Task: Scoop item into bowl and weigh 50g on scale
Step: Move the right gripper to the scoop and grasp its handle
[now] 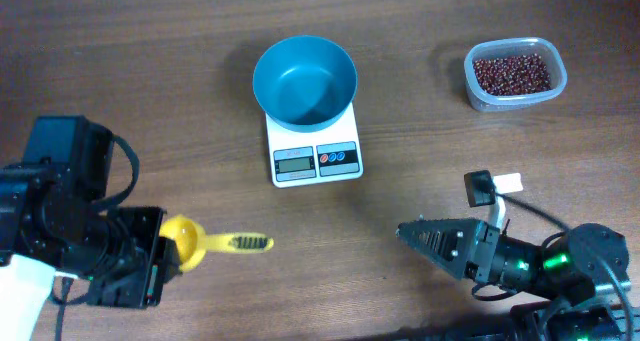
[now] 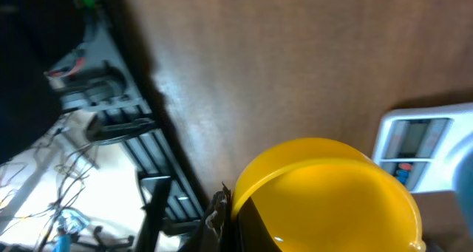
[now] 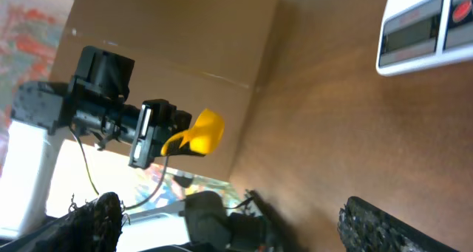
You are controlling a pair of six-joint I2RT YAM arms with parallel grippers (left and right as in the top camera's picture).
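Overhead light: bright and even, from above; faint sheen on the table (image 1: pixel 150 71).
Overhead shadows: soft and short; the inside of the bowl (image 1: pixel 304 79) shades darker toward one side.
Overhead sharpness: mostly crisp; the moving left gripper and its yellow scoop are blurred.
Left wrist focus: the yellow scoop (image 2: pixel 332 200) is close and fairly sharp; the scale (image 2: pixel 421 145) is soft.
Left wrist glare: pale streak on the wood; lower left washed out.
Right wrist exposure: blown out beyond the table edge; lower edge dark and soft.
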